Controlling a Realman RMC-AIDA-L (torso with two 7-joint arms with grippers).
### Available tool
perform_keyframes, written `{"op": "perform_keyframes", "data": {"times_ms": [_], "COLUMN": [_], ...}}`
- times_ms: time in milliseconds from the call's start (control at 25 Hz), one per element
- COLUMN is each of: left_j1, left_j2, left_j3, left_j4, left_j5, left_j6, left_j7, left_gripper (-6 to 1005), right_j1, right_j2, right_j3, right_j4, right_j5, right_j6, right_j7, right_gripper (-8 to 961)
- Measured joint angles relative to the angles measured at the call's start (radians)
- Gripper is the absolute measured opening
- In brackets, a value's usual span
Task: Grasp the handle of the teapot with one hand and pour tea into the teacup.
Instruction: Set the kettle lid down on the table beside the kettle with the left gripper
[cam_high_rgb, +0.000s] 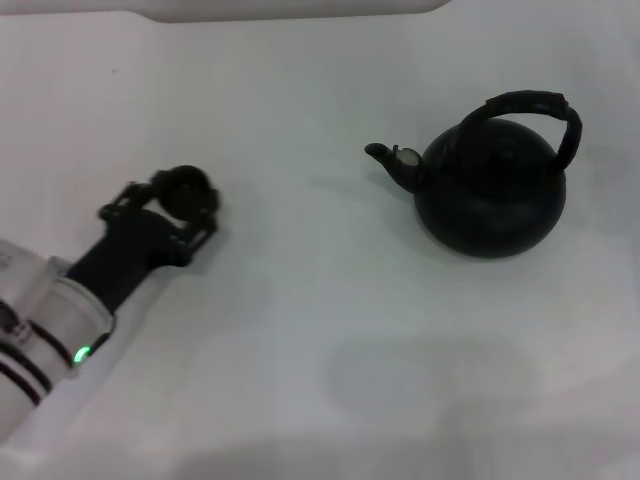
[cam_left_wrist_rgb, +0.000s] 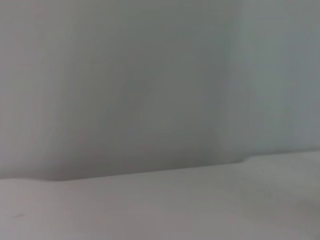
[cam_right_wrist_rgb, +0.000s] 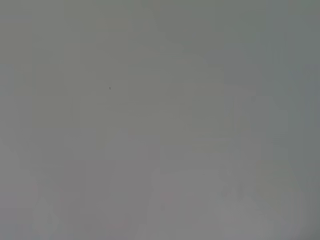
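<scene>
On the white surface (cam_high_rgb: 330, 330), in the head view, I log the left hand (cam_high_rgb: 178, 200) at the left side, reaching in from the lower-left corner on its white arm (cam_high_rgb: 45, 325) with black rings and a green light lit near the wrist. The hand's black fingers (cam_high_rgb: 125, 200) sit on either side of the teacup (cam_high_rgb: 185, 190), a small round dark cup; the cup lies between them, and the fingers press on it, so the cup is gripped. The teapot (cam_high_rgb: 490, 190) stands upright at the right side of the surface, well apart from the left hand and the cup. It is round and matte black, far larger than the cup. Its short spout (cam_high_rgb: 390, 160), with a pale spot, points toward the left, toward the cup's side. The handle (cam_high_rgb: 530, 105), a black ribbed arch, loops over the top of the pot and leans toward the pot's far right; nothing touches it. The right hand does not appear in the head view. The left wrist view shows only pale blank surface and a grey wall; the right wrist view shows flat grey.
</scene>
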Motion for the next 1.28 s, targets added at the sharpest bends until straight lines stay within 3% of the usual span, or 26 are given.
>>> {"op": "perform_keyframes", "data": {"times_ms": [400,1280], "left_j1": [-0.024,-0.039], "left_j2": [-0.001,-0.003], "left_j3": [0.065,0.081], "left_j4": [-0.028,-0.03], "left_j5": [0.139,0.145], "left_j6": [-0.001,0.074], "left_j7": [-0.001,-0.002], "left_gripper": [695,696], "right_j1": [0.003,0.005], "right_j2": [0.0,0.0], "right_j3": [0.0,0.0], "right_j4": [0.0,0.0], "right_j5": [0.0,0.0], "right_j6": [0.0,0.003], "right_j7": [0.003,0.004], "right_gripper": [644,643]}}
